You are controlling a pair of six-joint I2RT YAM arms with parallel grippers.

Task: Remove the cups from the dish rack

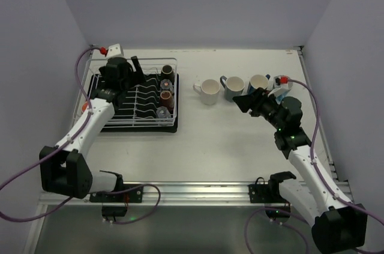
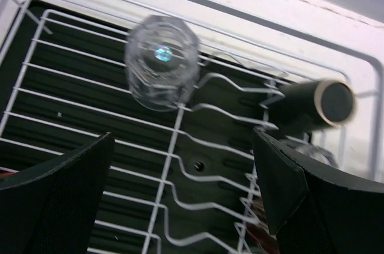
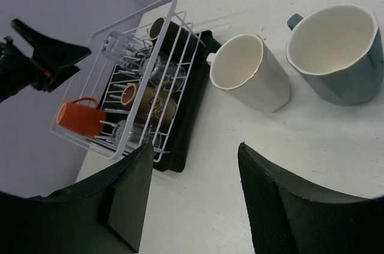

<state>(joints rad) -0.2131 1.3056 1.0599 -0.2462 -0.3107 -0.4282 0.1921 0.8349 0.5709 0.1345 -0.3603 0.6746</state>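
The white wire dish rack [image 1: 133, 120] on its black tray stands at the left. Its right row holds dark brown cups [image 1: 167, 72] and clear glass tumblers [image 1: 162, 111]. An orange mug [image 3: 81, 117] hangs at its left side. My left gripper [image 1: 134, 71] hovers open and empty over the rack's far end. In the left wrist view a clear tumbler [image 2: 161, 62] and a dark brown cup [image 2: 318, 104] lie beyond it [image 2: 186, 188]. A cream mug [image 1: 209, 92], a grey-blue mug [image 1: 234, 87] and another mug [image 1: 259, 81] stand on the table. My right gripper [image 1: 243, 102] is open and empty just in front of them.
The right wrist view shows the cream mug [image 3: 249, 74] and grey-blue mug [image 3: 336, 53] upright beyond my right gripper [image 3: 192, 188], with the rack [image 3: 138, 26] farther left. A light blue object [image 1: 282, 90] sits behind the right wrist. Walls close in the table on three sides.
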